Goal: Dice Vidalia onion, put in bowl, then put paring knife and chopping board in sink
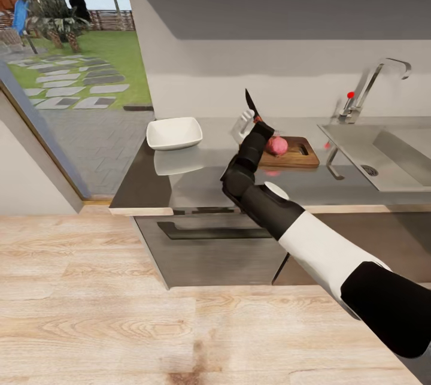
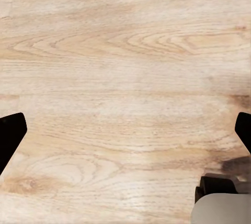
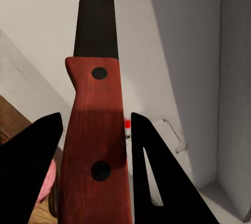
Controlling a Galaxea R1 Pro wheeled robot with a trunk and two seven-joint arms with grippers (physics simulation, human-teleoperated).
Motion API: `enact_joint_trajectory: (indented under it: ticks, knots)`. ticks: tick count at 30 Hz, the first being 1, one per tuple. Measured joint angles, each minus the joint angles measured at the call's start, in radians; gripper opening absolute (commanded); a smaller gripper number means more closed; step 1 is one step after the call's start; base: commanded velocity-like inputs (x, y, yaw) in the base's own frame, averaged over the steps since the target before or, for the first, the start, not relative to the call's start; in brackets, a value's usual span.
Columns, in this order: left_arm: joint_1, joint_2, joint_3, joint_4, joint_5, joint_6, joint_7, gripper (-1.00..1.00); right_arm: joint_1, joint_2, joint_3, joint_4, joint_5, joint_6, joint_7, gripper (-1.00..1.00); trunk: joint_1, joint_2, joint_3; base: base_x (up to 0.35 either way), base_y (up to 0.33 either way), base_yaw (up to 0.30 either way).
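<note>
The countertop (image 1: 197, 184) spans the scene, with the sink (image 1: 383, 154) set in at its right. The bowl (image 1: 174, 133) rests at the left, the chopping board (image 1: 293, 155) between bowl and sink. The Vidalia onion (image 1: 277, 145) sits on the board. The paring knife (image 3: 97, 145) is clamped upright by the right gripper (image 1: 254, 121), just left of the onion. The left gripper (image 2: 125, 135) is held wide open above the wooden floor (image 2: 125, 67).

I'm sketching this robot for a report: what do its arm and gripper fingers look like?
In the head view the right arm alternates glossy black and white segments: black upper section, white forearm shell, black jointed wrist. The right gripper has flat, matte black, wedge-shaped fingers. The left gripper's fingertips are black too. No cables or markings visible.
</note>
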Motion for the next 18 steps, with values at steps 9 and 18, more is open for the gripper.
enact_joint_trajectory:
  ticks: [9, 18]
  knots:
    - [0.0, -0.003, 0.0, 0.001, 0.0, 0.0, 0.0, 1.0, 0.0, 0.014, -0.003, 0.001, 0.019, 0.004, -0.003, -1.0, 0.0, 0.0, 0.0, -0.034, -0.016, 0.0]
    - [0.0, -0.004, 0.0, 0.002, 0.0, 0.001, 0.0, 1.0, 0.0, 0.022, -0.002, 0.017, 0.099, 0.006, -0.006, -1.0, 0.0, 0.0, 0.0, -0.018, -0.265, 0.0]
